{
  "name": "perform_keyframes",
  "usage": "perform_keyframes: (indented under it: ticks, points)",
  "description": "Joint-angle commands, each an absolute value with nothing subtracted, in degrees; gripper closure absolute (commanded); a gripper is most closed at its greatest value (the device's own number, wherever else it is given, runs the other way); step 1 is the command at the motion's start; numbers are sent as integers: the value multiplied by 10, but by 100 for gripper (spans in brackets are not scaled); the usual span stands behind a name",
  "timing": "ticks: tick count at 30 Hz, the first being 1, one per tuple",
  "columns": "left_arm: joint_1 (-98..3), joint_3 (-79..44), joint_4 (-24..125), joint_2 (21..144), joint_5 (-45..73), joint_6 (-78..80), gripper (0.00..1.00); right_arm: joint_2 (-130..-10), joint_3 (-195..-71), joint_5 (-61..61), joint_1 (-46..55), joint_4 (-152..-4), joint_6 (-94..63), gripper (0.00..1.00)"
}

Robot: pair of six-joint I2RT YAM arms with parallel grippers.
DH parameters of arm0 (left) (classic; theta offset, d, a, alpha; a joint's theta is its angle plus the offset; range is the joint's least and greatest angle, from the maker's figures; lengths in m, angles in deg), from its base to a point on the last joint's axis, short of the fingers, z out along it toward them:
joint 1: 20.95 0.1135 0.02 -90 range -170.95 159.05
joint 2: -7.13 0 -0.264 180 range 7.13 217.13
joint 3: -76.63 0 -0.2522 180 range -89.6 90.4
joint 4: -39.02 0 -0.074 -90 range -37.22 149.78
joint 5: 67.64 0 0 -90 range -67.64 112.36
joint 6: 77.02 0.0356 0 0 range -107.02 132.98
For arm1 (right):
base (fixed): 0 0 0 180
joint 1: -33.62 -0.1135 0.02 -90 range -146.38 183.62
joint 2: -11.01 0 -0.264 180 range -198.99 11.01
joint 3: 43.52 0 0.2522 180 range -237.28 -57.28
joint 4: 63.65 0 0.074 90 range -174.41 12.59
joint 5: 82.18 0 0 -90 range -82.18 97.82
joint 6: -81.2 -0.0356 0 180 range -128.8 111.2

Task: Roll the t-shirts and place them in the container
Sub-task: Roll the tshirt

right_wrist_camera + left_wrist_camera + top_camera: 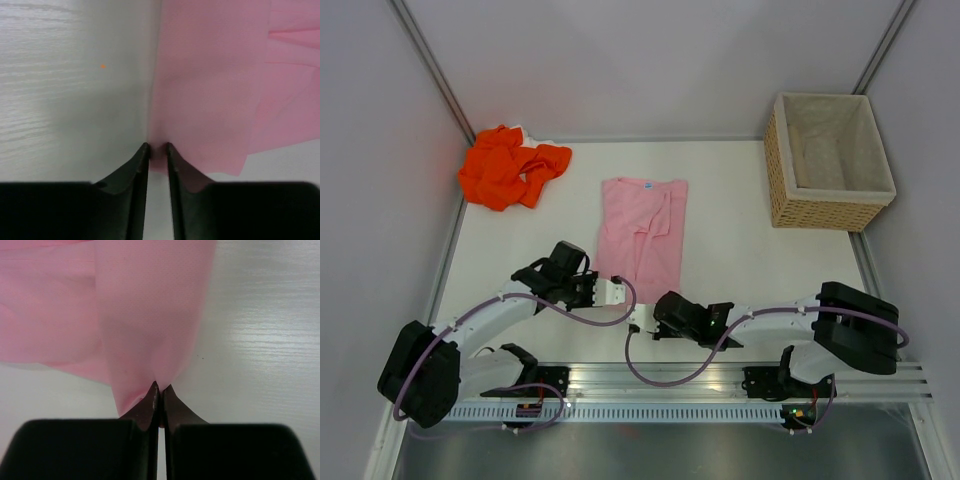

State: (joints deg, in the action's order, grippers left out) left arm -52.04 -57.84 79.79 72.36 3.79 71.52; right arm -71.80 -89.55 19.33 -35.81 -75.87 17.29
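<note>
Left end effector (159,386): I have it pinched on the lower hem of the pink t-shirt (642,235).
Right end effector (158,146): closing on the same hem.
Orange t-shirt (510,165): crumpled, upper left.

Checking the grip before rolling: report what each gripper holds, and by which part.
Left gripper pinches the pink t-shirt by its near hem; right gripper is still closing on it, at the opposite end.

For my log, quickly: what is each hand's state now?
Left hand: closed on the light pink cloth t-shirt.
Right hand: still closing on the same t-shirt.
</note>
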Motion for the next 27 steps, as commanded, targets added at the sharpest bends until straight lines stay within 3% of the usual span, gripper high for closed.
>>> perform_keyframes:
  ticks: [1,2,3,8,16,27]
  points:
    - [-517,-573,801,720,14,703,98,-750,-902,213,-358,-801,171,81]
    - [-517,-572,804,719,13,703,98,-750,-904,214,-359,-802,167,97]
    - [-516,-570,808,717,14,705,98,-747,-905,215,-359,-812,160,100]
    - [-510,-549,882,711,-12,725,98,-689,-933,146,-358,-883,152,100]
    - [-503,-453,1193,749,-114,804,98,-610,-999,-109,-335,-1089,211,100]
    - [-443,-394,1158,855,-131,796,87,-633,-1003,-185,-190,-1008,192,100]
